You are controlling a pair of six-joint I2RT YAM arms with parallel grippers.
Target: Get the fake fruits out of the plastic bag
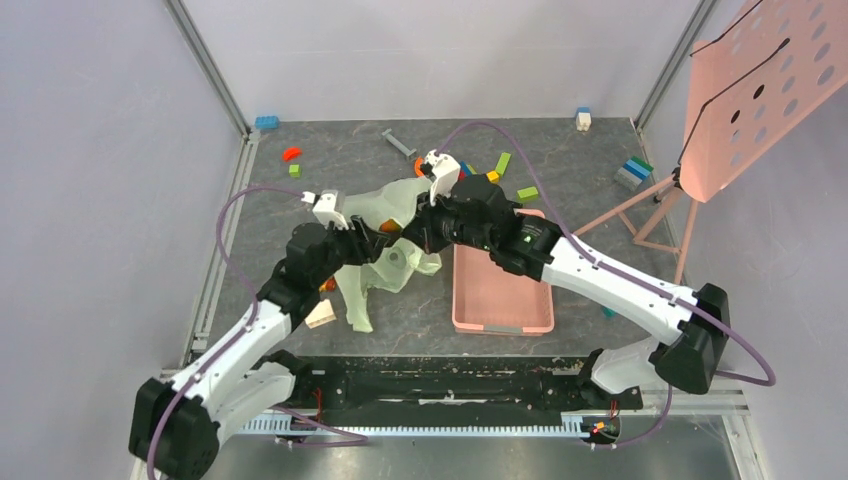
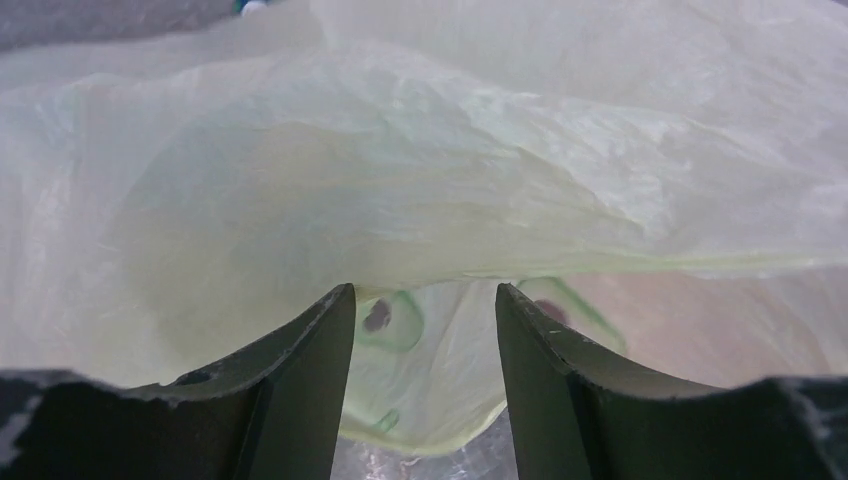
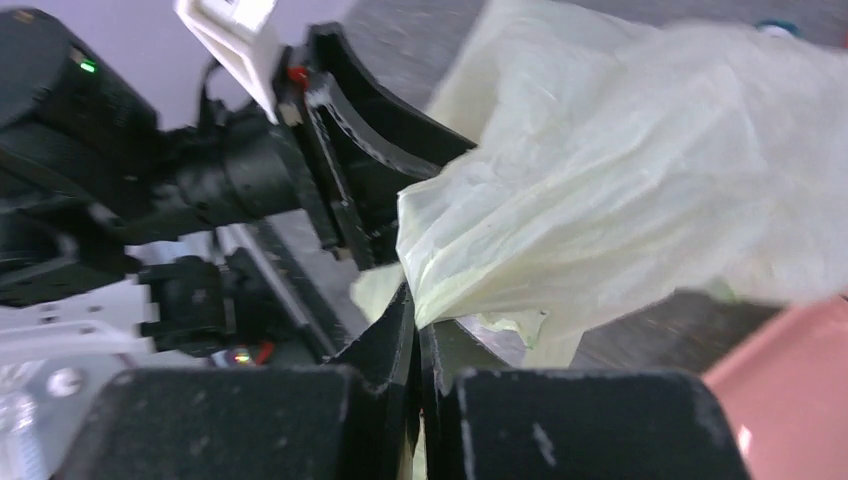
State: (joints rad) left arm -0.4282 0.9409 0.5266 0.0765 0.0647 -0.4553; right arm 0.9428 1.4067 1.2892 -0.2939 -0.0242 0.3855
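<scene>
The pale green plastic bag (image 1: 392, 262) stands crumpled at mid table, lifted between both grippers. My right gripper (image 3: 418, 318) is shut on a fold of the bag's edge (image 3: 600, 200), and in the top view it (image 1: 418, 236) is at the bag's right side. My left gripper (image 2: 425, 297) is open, its jaws wide apart with bag film (image 2: 430, 180) hanging just beyond and between them; it (image 1: 358, 243) is at the bag's left side. A small orange patch (image 1: 387, 228) shows between the grippers, perhaps the mango. The other fruits are hidden.
A pink basket (image 1: 500, 290) lies just right of the bag. Coloured blocks (image 1: 503, 163) are scattered along the back, and a cream block (image 1: 321, 315) lies by the left arm. A pink perforated board on a stand (image 1: 760, 90) is at the right.
</scene>
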